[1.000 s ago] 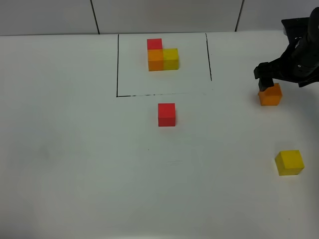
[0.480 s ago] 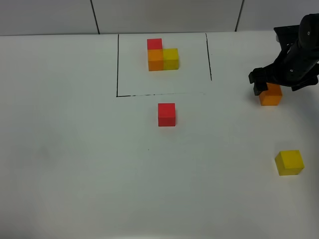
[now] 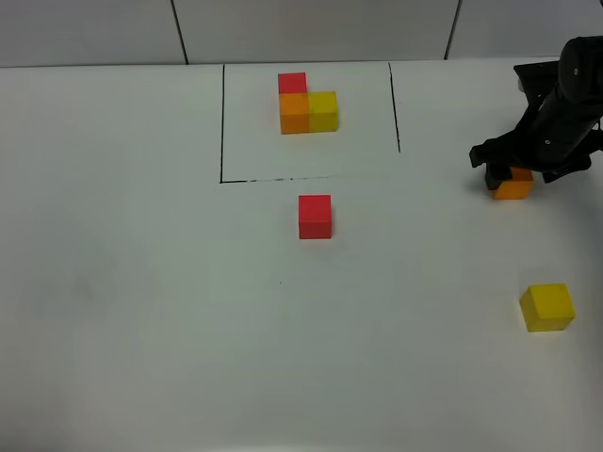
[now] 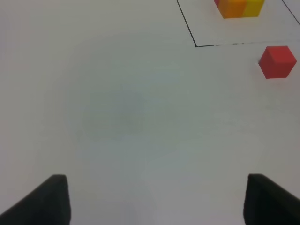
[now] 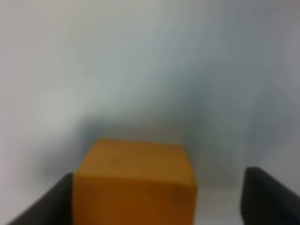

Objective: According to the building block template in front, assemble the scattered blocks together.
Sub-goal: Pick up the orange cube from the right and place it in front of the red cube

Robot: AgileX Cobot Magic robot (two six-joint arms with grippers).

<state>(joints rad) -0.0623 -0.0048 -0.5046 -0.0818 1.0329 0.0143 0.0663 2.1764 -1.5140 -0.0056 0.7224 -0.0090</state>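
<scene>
Exterior high view: the right pincer (image 3: 512, 175) sits low over the orange cube (image 3: 514, 189) at the right side of the desk (image 3: 141, 282), jaws apart and straddling it. In the right wrist view one finger is at the cube's side and the other is clear of it. The red cube (image 3: 315, 217) lies flat just in front of the black frame lines (image 3: 222, 122), squared to them. The yellow cube (image 3: 547, 307) rests nearer the front right, slightly turned. Inside the frame, the building block template (image 3: 306, 104) forms an L: red behind orange, yellow to orange's right. The left pincer (image 4: 157, 199) hangs open above bare desk.

High overview, 2 close wrist cams
</scene>
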